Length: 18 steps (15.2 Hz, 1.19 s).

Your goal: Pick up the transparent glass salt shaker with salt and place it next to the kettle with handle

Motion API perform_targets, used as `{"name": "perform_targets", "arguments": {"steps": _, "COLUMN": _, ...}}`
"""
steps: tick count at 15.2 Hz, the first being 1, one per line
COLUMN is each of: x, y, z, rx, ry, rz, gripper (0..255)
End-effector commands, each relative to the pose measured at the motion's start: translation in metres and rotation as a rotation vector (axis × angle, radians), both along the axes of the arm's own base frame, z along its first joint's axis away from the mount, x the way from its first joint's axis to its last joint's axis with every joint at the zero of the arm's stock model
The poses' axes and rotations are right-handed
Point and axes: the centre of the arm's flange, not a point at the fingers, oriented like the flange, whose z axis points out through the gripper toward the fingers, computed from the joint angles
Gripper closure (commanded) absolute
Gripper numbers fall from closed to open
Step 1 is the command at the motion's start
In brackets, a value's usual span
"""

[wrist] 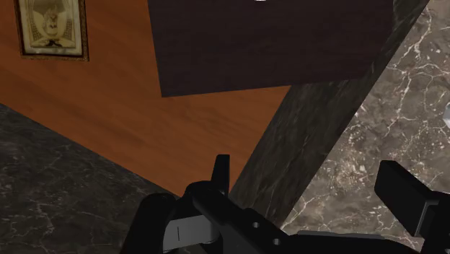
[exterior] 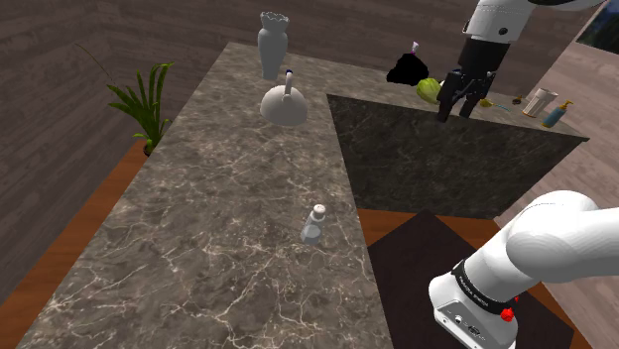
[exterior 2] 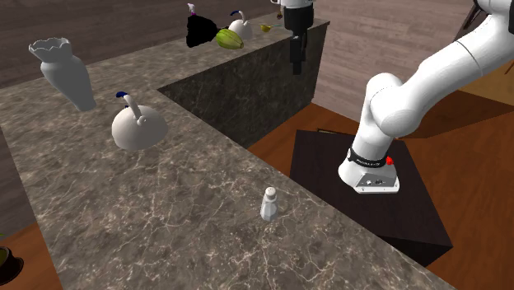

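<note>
The salt shaker (exterior: 314, 224) (exterior 2: 269, 203), clear with a pale cap, stands upright near the marble counter's (exterior: 218, 228) edge that faces the stand. The white round kettle (exterior: 285, 104) (exterior 2: 138, 128), with a thin upright handle, sits farther back on the same counter. My black gripper (exterior: 454, 109) (exterior 2: 296, 64) hangs in the air over the counter's dark side wing, far from both. Its fingers (wrist: 221, 173) stand wide apart in the wrist view, with nothing between them.
A white vase (exterior: 272, 45) (exterior 2: 66, 72) stands behind the kettle. A green fruit (exterior: 429, 89), a black object (exterior: 407, 69) and small bottles (exterior: 556, 112) crowd the far wing. A potted plant (exterior: 144, 104) is beside the counter. Below the gripper are wooden floor (wrist: 144, 123) and the dark stand (exterior 2: 371, 198).
</note>
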Motion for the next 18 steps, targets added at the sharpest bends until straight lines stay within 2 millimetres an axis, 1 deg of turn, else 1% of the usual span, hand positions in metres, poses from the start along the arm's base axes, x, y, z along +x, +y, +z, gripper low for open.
{"name": "perform_targets", "arguments": {"steps": 1, "x": 0.0, "y": 0.0, "z": 0.0, "rx": 0.0, "ry": 0.0, "rz": 0.0, "gripper": 0}}
{"name": "perform_targets", "arguments": {"steps": 18, "x": 0.017, "y": 0.186, "z": -0.11, "rx": 0.058, "ry": -0.019, "rz": 0.003, "gripper": 0}}
